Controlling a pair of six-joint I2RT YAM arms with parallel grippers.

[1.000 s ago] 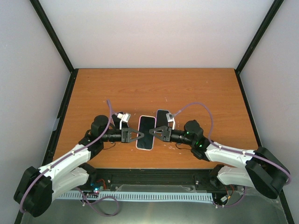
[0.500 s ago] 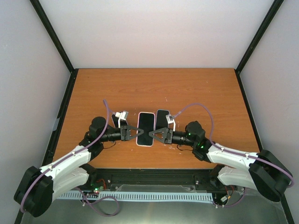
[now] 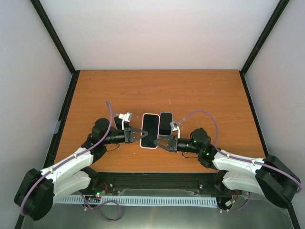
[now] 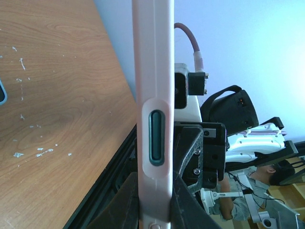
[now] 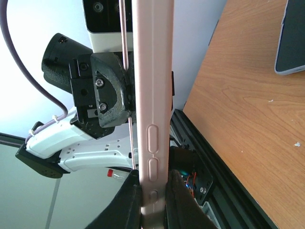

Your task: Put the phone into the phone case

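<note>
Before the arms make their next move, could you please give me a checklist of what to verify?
1. Grip of left hand on one long edge of the pink case: ok, fingers shut on it.
2. Grip of right hand on the opposite edge: ok.
3. The dark phone lies on the table, in neither hand: ok.
4. Case empty and ready for the phone: cannot tell; its face looks dark from above.
5. Case lifted off the table: ok.
</note>
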